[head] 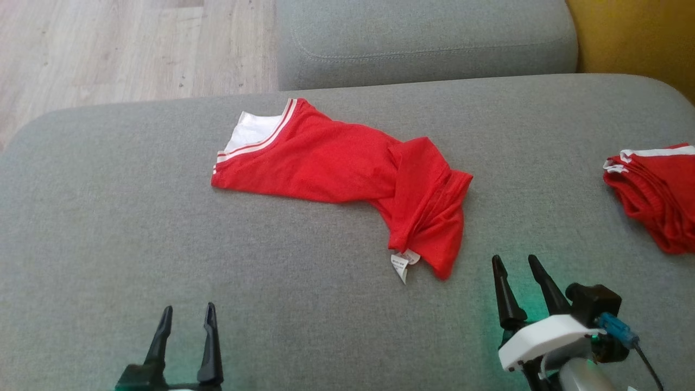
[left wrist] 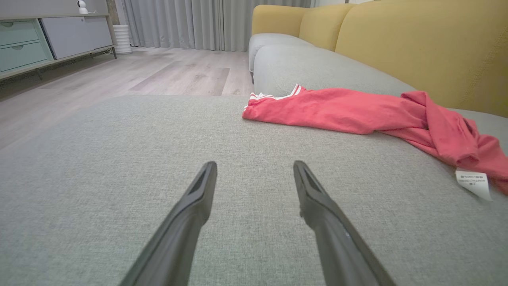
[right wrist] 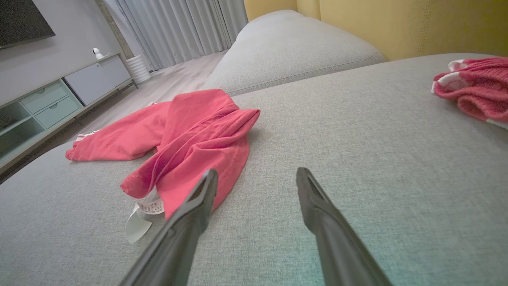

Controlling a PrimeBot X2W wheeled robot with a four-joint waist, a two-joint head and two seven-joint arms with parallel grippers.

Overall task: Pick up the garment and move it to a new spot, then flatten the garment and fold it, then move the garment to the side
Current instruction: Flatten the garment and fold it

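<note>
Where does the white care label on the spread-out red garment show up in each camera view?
Head view: care label just below centre, at the red garment's nearest corner.
Left wrist view: care label at the right edge, below mid-height.
Right wrist view: care label lower left, under the bunched hem.
Shared landmark: the striped collar, at the garment's opposite end.

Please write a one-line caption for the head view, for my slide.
A red garment lies crumpled on the grey cushion; left claw and right claw open, empty, nearby.
</note>
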